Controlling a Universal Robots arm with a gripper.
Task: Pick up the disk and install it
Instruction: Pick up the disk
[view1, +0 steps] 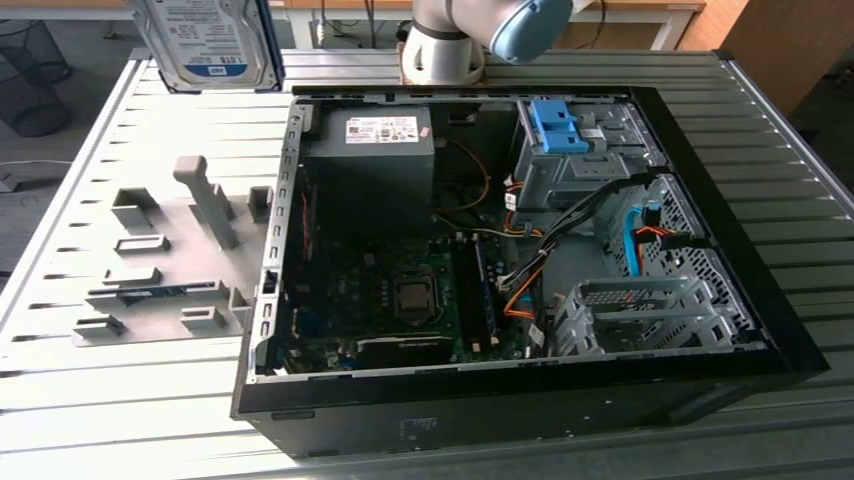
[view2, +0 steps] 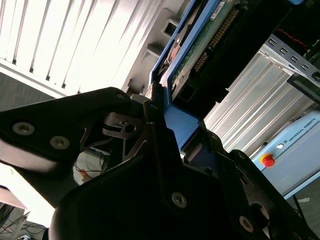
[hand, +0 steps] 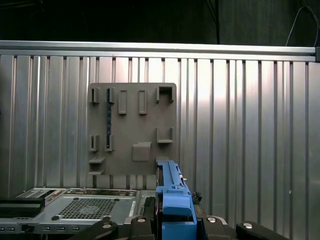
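The disk (view1: 210, 40), a silver drive with a blue-and-white label and blue side rails, hangs upright in the air above the table's far corner, on the exterior view's left of the open computer case (view1: 747, 250). In both wrist views my gripper (hand: 175, 224) (view2: 167, 127) is shut on the disk, its black fingers on either side of the blue rail (hand: 172, 197). The second wrist view shows the disk's green circuit board (view2: 207, 37) beyond the fingers.
Inside the case are a dark power-supply box (view1: 374, 150), a metal drive cage with a blue bracket (view1: 561, 125) and a lower metal cage (view1: 641, 315). A grey fixture plate (view1: 160, 260) lies on the slatted table (view1: 107, 400). The arm's base (view1: 447, 45) stands behind the case.
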